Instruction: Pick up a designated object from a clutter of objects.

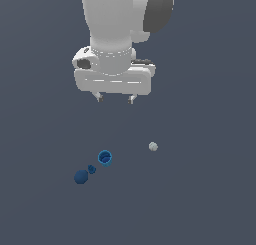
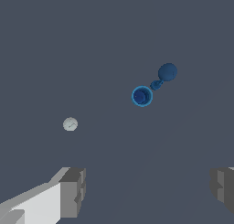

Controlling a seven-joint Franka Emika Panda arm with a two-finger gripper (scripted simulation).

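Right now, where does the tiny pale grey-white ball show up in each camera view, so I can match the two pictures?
Exterior view: the tiny pale grey-white ball lies alone on the dark floor, toward the exterior view's right of the bright blue cup-like cylinder, below the raised gripper.
Wrist view: the same ball lies apart from the blue items, near one grey fingertip.
Shared landmark: the blue cylinder, beside the dark blue ball.

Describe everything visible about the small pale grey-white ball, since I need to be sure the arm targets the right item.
The small pale grey-white ball is round, matte and lightly mottled, with faint markings in the wrist view. It rests alone on the dark grey floor, touching nothing else. It lies apart from the blue items, toward the exterior view's right of the bright blue cup-like cylinder. The open gripper hangs above, not touching it.
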